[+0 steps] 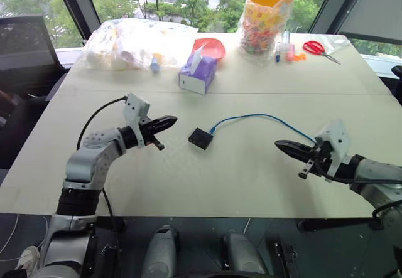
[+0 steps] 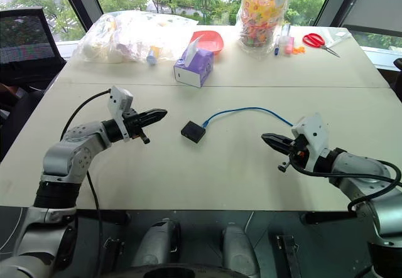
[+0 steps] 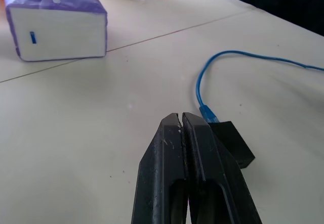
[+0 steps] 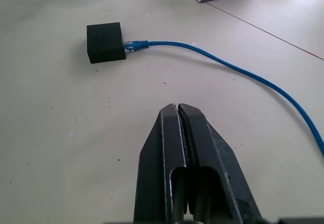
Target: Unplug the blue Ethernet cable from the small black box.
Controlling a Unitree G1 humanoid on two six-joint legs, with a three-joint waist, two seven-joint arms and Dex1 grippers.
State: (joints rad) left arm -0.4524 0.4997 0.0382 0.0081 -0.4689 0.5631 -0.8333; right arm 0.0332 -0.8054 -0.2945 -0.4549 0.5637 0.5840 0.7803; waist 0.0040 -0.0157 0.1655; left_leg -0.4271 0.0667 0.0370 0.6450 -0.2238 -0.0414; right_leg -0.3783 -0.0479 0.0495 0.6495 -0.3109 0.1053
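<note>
The small black box (image 1: 200, 139) lies flat near the middle of the pale table. The blue Ethernet cable (image 1: 264, 117) is plugged into its right side and arcs away to the right, toward my right arm. My left gripper (image 1: 170, 122) hovers left of the box, shut and empty, its tips pointing at the box across a small gap. My right gripper (image 1: 280, 144) hangs further off on the right, also shut with nothing in it, aimed toward the box. The right wrist view gives the box (image 4: 105, 42) with the plug (image 4: 134, 45) seated in its port.
A purple-and-white tissue box (image 1: 198, 73) stands behind the black box. Along the far edge are a clear bag (image 1: 135, 42), a red bowl (image 1: 211, 47), a jar of sweets (image 1: 266, 16), pens and red scissors (image 1: 316, 47). A black chair (image 1: 25, 46) stands at the far left.
</note>
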